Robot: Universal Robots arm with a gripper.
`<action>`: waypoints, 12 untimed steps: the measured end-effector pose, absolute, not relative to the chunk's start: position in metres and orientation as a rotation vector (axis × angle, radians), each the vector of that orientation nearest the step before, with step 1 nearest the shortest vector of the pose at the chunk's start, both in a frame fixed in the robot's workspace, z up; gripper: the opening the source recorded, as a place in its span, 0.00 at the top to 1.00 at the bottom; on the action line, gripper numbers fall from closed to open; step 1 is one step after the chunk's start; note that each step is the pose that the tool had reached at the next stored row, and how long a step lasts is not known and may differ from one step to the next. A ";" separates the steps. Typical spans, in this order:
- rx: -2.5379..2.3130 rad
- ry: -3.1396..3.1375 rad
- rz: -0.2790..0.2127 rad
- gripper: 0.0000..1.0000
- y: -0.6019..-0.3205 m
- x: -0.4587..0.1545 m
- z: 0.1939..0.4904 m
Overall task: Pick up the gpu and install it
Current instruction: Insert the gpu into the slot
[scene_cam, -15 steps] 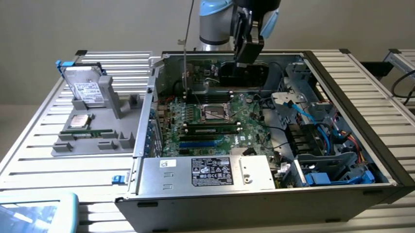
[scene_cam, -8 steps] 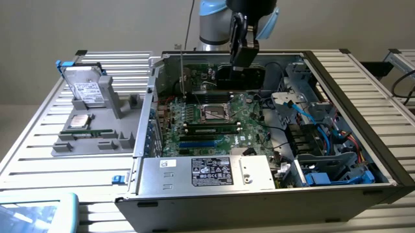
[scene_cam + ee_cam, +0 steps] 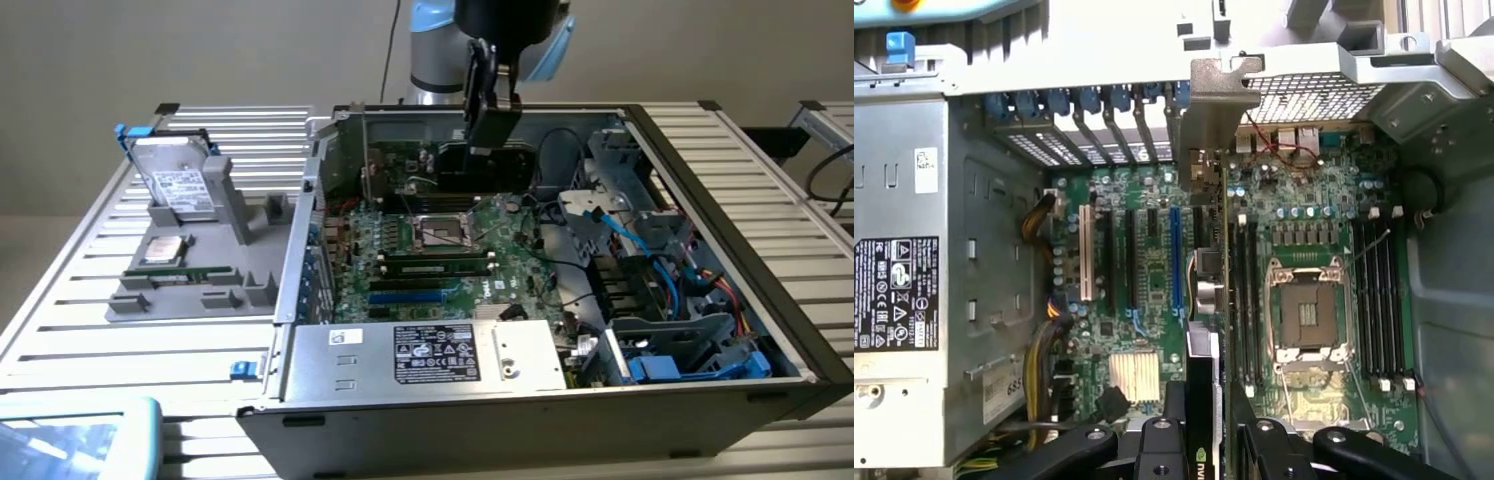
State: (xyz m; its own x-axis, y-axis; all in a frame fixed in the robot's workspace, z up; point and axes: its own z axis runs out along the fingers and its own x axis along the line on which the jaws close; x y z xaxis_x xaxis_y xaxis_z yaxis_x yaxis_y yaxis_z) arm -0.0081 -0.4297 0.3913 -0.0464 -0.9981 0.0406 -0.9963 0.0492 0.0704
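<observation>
My gripper (image 3: 490,112) is shut on the gpu (image 3: 483,165), a black-faced card that hangs upright inside the open computer case (image 3: 747,200), above the far part of the green motherboard (image 3: 447,265). In the wrist view the gpu (image 3: 1204,280) appears edge-on between my gripper's (image 3: 1204,435) two black fingers (image 3: 1172,425). Its silver bracket (image 3: 1212,105) reaches toward the case's rear slot openings. The card's edge lies between the blue expansion slot (image 3: 1176,260) and the memory slots beside the CPU socket (image 3: 1306,315). Whether it touches the board I cannot tell.
A silver power supply (image 3: 427,355) fills the case's near side. Blue and black cables and drive cages (image 3: 667,300) crowd the exterior view's right. A grey holder (image 3: 187,290) at the left carries a hard drive (image 3: 180,185) and a memory stick (image 3: 187,270).
</observation>
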 end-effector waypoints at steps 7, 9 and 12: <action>2.125 -2.203 -0.031 0.73 -0.431 -0.011 0.386; 2.127 -2.201 -0.030 0.73 -0.432 -0.013 0.384; 2.130 -2.197 -0.029 0.73 -0.432 -0.015 0.381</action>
